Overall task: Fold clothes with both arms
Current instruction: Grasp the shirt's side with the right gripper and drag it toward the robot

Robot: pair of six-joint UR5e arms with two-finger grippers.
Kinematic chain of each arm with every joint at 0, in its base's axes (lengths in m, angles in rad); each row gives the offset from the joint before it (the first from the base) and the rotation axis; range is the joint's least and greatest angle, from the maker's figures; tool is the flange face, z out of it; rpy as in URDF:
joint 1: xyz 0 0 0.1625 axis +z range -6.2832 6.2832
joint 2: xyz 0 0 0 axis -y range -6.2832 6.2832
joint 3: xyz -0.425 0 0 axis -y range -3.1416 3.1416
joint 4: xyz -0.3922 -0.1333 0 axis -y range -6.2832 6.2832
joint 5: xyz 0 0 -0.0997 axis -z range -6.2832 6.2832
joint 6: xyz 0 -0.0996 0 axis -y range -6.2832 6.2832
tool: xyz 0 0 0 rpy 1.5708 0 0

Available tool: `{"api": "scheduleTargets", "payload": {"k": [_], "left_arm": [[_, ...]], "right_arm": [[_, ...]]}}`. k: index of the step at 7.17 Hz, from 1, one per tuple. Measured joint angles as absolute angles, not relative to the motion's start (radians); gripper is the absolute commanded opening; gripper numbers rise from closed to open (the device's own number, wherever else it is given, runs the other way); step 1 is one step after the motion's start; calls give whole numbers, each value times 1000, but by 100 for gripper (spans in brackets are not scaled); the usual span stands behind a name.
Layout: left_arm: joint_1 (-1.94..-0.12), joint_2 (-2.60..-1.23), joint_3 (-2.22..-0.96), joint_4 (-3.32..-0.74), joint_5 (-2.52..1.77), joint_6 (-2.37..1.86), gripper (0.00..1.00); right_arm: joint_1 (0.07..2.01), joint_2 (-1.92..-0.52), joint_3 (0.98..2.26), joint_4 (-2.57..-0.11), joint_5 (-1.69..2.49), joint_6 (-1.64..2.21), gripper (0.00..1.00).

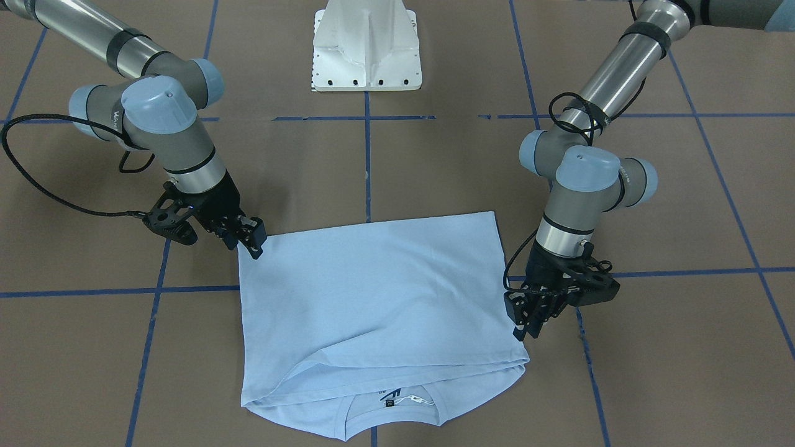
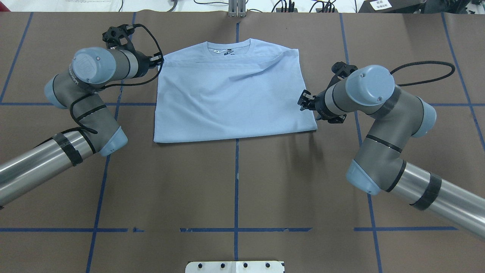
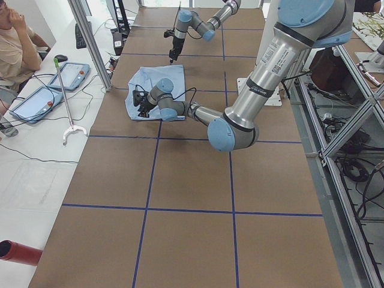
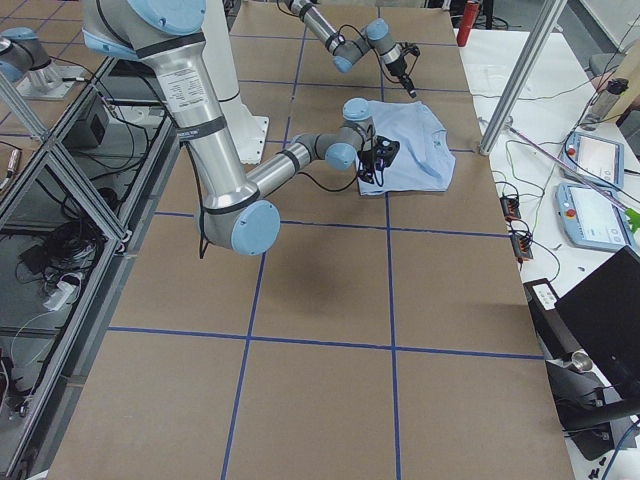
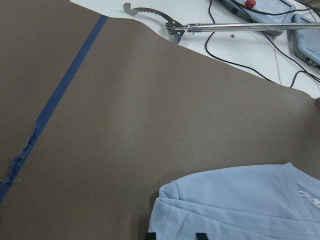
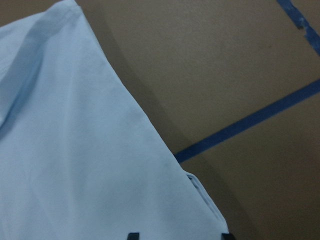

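Closing both jaws, now parted and empty at the shirt (image 2: 231, 98) edges, risks pinching one layer only, skewing the fold.

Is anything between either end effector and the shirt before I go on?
Nothing visible does. The left end effector sits at the T-shirt's collar-side corner and the right end effector at its opposite side edge, each right by the cloth.
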State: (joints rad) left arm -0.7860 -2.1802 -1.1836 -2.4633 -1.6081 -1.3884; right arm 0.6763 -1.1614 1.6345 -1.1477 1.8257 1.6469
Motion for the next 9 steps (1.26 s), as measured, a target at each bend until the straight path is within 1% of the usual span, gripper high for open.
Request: {"api": "scheduleTargets", "payload": {"k": [2,3,4,5,6,9], "left_arm": [[-784,-2180,-1186,-2465,-1607,-1390,39],[-783,-2180,-1186,-2465,-1607,-1392,40],[-783,-2180,-1187,-2465,-1606,-1393,40],[-782,-2180,-1188,-2465,-1606,-1393,40],[-782,-2181,-1189,-2465,-1606,-1394,40],[-781,-2178,-1189,-2466,-1605,-1392,40]], "right_arm": [[660,-1177,1625,-1147,1824,1662,63],[656,-1177,1614,-1147,1824,1663,61],[653,-1178,1604,-1147,1823,1663,46],[651,-1178,1599,-1147,1823,1663,13],[649,-1178,1596,-1147,1823,1664,0],[646,-1171,1594,-1148,1825,1667,0]]}}
